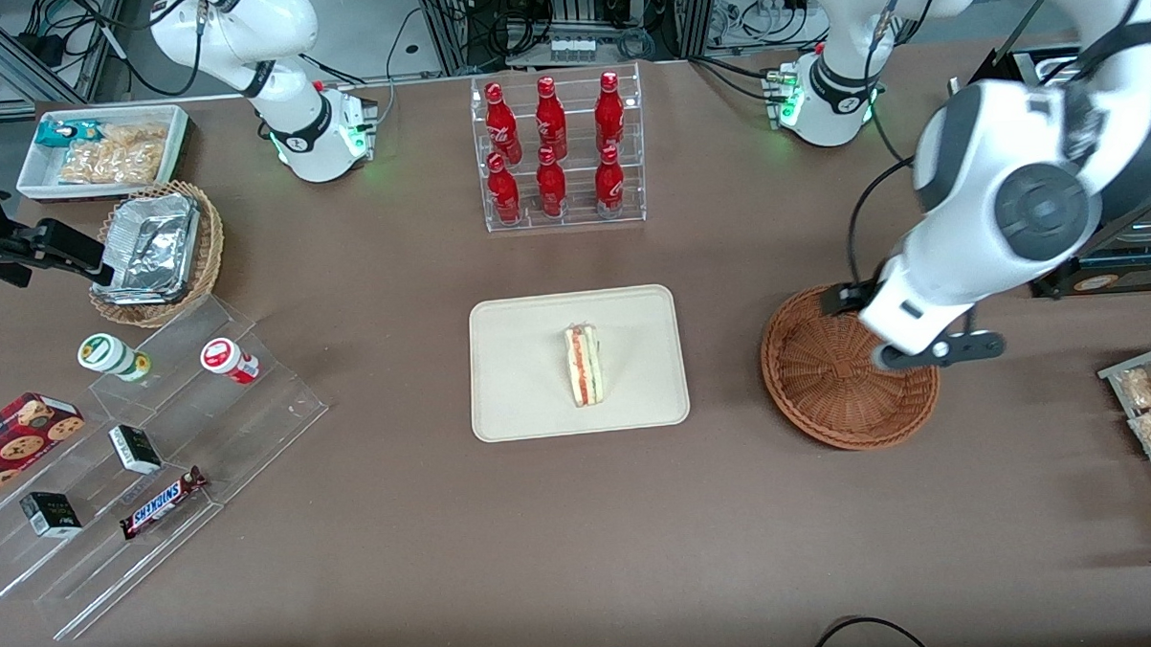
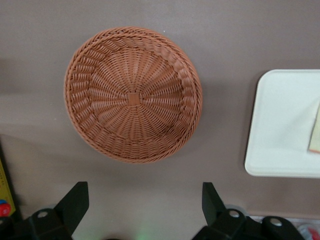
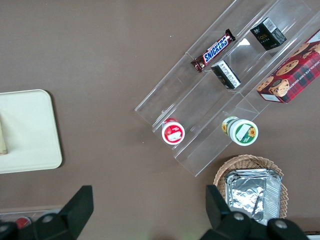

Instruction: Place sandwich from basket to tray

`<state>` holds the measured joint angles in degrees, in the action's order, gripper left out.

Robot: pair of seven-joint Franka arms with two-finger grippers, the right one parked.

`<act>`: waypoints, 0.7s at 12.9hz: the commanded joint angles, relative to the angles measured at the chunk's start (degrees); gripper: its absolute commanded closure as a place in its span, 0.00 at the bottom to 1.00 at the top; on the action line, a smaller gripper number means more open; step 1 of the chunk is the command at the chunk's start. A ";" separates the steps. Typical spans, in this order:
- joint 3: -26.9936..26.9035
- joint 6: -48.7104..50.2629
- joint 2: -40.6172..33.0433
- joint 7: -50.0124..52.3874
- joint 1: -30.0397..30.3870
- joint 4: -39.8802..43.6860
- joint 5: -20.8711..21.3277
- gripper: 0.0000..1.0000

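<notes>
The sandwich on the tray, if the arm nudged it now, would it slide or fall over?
The sandwich stands on a narrow edge on the tray, so it would probably tip. The smooth tray may let it slide. The open gripper hangs above the basket.

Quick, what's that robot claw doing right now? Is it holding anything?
Gripper: open, fingers spread, holding nothing, above the empty basket. The sandwich lies on the tray.

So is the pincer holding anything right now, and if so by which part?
Nothing is held. The pincer hangs open above the empty basket, with bare table between its fingers. The sandwich lies on the tray.
</notes>
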<state>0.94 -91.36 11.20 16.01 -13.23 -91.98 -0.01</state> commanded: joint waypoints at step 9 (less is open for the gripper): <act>11.11 3.03 -11.02 -14.08 18.41 -1.44 4.04 0.00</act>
<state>11.71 -87.46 2.12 2.84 4.46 -92.19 1.91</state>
